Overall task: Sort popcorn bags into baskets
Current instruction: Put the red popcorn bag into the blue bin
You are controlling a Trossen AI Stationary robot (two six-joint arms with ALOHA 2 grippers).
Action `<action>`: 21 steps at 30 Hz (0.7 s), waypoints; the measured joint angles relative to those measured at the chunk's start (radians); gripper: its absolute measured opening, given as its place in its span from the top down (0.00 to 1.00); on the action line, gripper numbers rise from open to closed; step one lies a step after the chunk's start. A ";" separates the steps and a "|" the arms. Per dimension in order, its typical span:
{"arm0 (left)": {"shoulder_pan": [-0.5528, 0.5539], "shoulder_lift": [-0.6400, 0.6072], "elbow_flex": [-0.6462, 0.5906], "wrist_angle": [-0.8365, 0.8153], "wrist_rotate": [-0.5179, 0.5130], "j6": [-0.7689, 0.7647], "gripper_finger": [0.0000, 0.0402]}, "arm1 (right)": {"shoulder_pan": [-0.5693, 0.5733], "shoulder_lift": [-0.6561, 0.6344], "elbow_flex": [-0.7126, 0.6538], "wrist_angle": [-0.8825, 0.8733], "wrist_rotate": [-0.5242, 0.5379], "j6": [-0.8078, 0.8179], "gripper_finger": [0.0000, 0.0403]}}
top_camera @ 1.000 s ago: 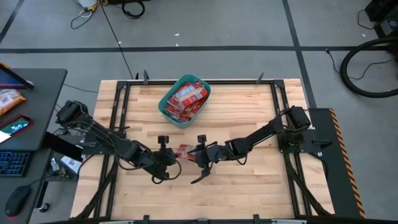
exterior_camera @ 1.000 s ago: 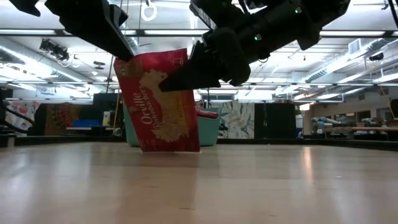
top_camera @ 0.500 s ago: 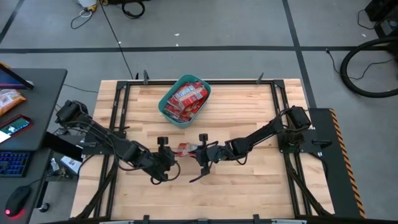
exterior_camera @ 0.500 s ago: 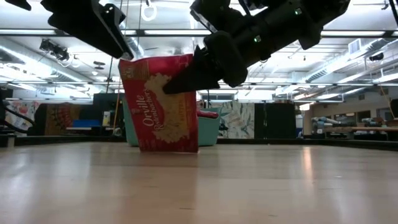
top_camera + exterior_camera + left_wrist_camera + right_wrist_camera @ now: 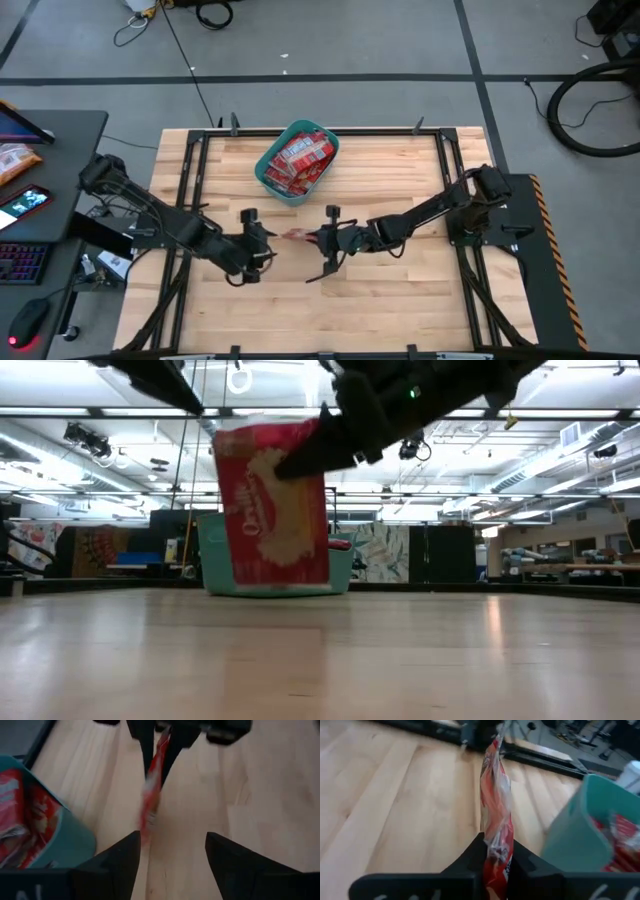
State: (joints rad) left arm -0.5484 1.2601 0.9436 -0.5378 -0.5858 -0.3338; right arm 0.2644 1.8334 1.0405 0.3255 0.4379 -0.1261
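Observation:
A red popcorn bag [image 5: 275, 510] hangs upright over the middle of the table, seen edge-on in the right wrist view [image 5: 495, 795] and between both arms from above [image 5: 297, 236]. My right gripper [image 5: 497, 847] is shut on it. My left gripper [image 5: 172, 840] stands open just to the bag's left [image 5: 262, 240], apart from the bag [image 5: 152, 785]. The teal basket [image 5: 262, 175] stands at the far middle, resting on its base, with several red bags inside. My right gripper pinches the bag between its two fingers at the upper part of its right-hand edge [image 5: 305, 455]. The fingers [image 5: 340, 445] reach in from the table's right, slanting a little downward. The bag hangs upright below them, its lower edge [image 5: 280, 585] just clear of the wood.
The basket's teal wall [image 5: 570, 825] is close behind the bag. Dark frame rails [image 5: 190, 180] run along the table's sides. A desk with a keyboard and an orange packet [image 5: 15, 160] stands beyond the left edge. Bare wood [image 5: 330, 310] lies toward the near edge.
My left gripper has opened, let go of the bag and risen a little. My right gripper has shut on the bag and raised it. The bag, which stood tilted with its lower edge on the table, now hangs more upright and clear.

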 joint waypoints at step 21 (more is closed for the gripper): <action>-0.061 -0.102 -0.232 0.295 -0.004 0.144 0.43 | -0.358 -0.090 0.000 0.350 -0.228 0.417 0.90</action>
State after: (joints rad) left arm -0.6094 1.1584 0.7114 -0.2427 -0.5897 -0.1902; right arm -0.0934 1.7431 1.0409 0.6755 0.2100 0.2907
